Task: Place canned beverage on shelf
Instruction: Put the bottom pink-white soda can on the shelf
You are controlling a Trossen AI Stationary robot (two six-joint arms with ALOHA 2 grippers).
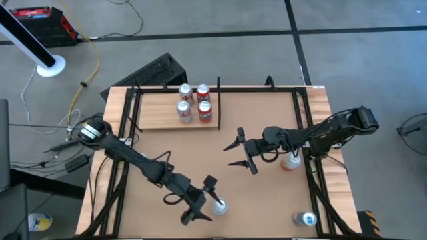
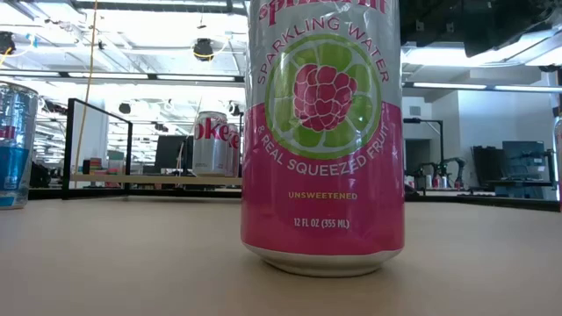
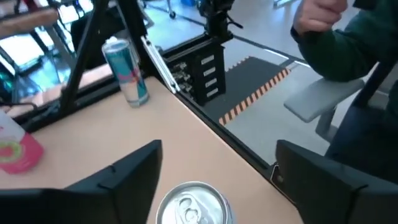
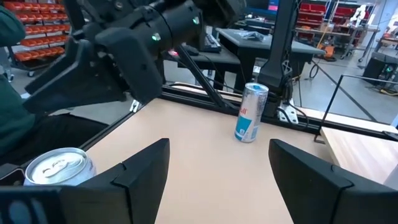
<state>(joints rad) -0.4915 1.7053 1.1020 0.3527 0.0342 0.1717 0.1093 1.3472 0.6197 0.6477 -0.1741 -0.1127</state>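
The pink-and-silver sparkling-water aluminium can [image 1: 219,208], upright at bottom centre of the high view w/ the left hand [image 1: 203,201] spread open just short of it, gripping nothing, is judged rigid, smooth, slippery, best pinched mid-body; right hand [image 1: 244,153] open, empty.

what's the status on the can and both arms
Left gripper fingers open just short of pink can, near edge. Right gripper open, empty, mid-table. Shelf holds four cans; path clear.
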